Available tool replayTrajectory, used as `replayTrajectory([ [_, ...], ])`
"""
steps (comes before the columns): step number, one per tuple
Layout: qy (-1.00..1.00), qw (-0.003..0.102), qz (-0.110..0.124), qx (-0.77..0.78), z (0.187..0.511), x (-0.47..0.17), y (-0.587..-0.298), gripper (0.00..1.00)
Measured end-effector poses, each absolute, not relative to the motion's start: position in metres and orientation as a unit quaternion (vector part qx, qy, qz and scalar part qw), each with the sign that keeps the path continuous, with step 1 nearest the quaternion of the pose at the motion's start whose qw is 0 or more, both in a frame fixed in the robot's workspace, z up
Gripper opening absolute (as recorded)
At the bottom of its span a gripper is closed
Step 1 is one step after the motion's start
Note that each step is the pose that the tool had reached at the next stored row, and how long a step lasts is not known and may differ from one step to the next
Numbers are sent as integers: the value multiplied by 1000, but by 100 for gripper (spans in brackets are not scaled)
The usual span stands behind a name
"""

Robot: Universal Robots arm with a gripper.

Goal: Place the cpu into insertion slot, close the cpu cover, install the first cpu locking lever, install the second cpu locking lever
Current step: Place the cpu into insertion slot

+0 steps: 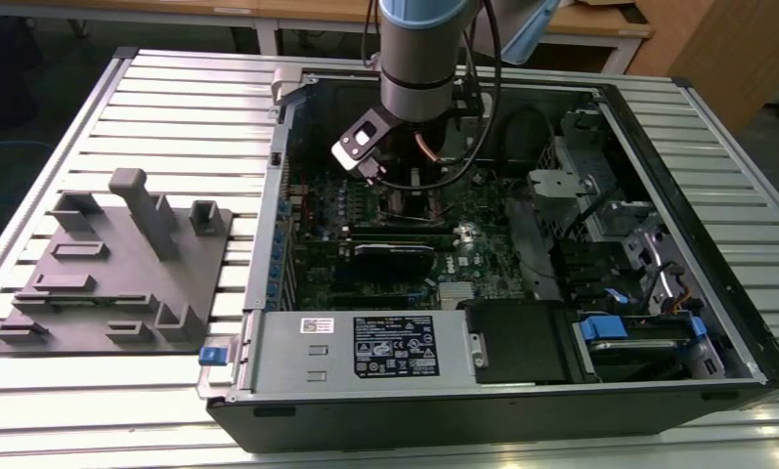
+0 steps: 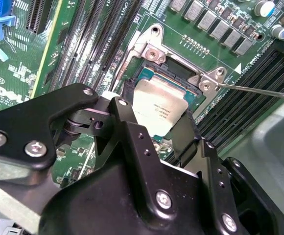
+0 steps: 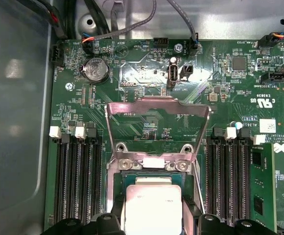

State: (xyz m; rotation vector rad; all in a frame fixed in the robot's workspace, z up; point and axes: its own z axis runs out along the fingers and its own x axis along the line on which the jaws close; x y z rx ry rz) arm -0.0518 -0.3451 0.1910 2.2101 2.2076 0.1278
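The cpu (image 2: 157, 104) is a flat silver square and sits at the open socket on the green motherboard, between my black fingers (image 2: 125, 115). My gripper (image 2: 156, 125) looks shut on its edges. In the first wrist view the cpu (image 3: 152, 208) lies just below the socket's hinge, and the gripper (image 3: 154, 224) flanks it. The cpu cover (image 3: 156, 125), a thin silver frame with an open window, stands raised. A thin locking lever (image 2: 259, 90) sticks out sideways, unlatched. In the exterior view the gripper (image 1: 409, 191) reaches down into the computer case.
Memory slots (image 3: 76, 181) run along both sides of the socket. A labelled power supply box (image 1: 389, 347) sits at the case's near edge, with drive bays (image 1: 624, 244) on the exterior view's right. A grey fixture plate (image 1: 115, 264) lies on the slatted table on the exterior view's left.
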Motion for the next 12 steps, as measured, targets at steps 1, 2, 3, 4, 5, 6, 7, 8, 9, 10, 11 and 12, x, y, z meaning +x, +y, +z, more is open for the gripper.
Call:
replayTrajectory([
  [1, 706, 8, 41, 707, 191, -52, -345, 54],
  [2, 706, 8, 41, 707, 191, -52, -345, 54],
  [3, 706, 8, 41, 707, 191, -52, -345, 54],
  [4, 706, 8, 41, 707, 191, -52, -345, 54],
  [5, 706, 8, 41, 707, 191, -52, -345, 54],
  [6, 706, 8, 41, 707, 191, -52, -345, 54],
  [7, 706, 8, 41, 707, 191, -52, -345, 54],
  [8, 706, 8, 41, 707, 191, -52, -345, 54],
  [9, 706, 8, 41, 707, 191, -52, -345, 54],
  [10, 706, 8, 41, 707, 191, -52, -345, 54],
  [11, 706, 8, 41, 707, 191, -52, -345, 54],
  [12, 706, 8, 41, 707, 191, -52, -345, 54],
])
